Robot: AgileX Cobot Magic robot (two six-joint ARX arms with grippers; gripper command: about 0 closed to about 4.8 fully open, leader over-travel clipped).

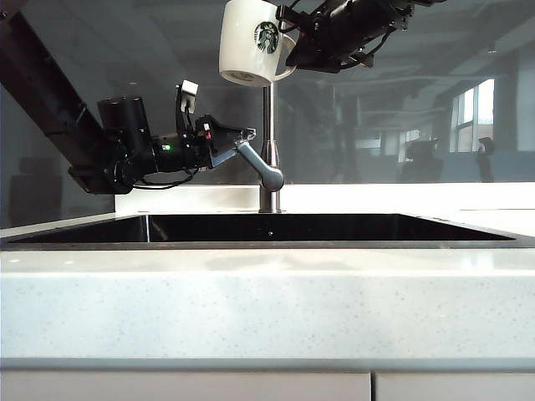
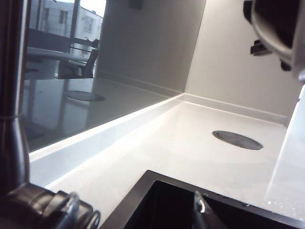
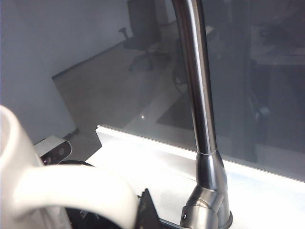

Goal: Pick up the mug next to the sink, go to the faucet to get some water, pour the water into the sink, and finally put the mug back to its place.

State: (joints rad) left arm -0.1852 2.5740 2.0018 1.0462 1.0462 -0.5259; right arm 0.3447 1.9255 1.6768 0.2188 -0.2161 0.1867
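mug at the spout, lever about to be worked

mug (image 1: 249, 43) is hanging high over the sink (image 1: 267, 227), just beside the top of the faucet (image 1: 268, 150) pipe, with the right gripper (image 1: 294, 42) closing on its handle side from the right. the right arm is reaching in near level from the upper right, keeping the mug roughly upright.

left gripper (image 1: 242, 140) is sitting with jaws spread wide around or against the angled lever (image 1: 259, 164) — whether it is touching, the frames are not settling. the left arm is stretching in from the left, forearm low and near horizontal above the bench (image 1: 267, 292).

doing this step well is probably meaning: keeping the mug's mouth under the outlet and steady, and nudging the lever gently — a hard push is risking splash or a knock to the pipe.
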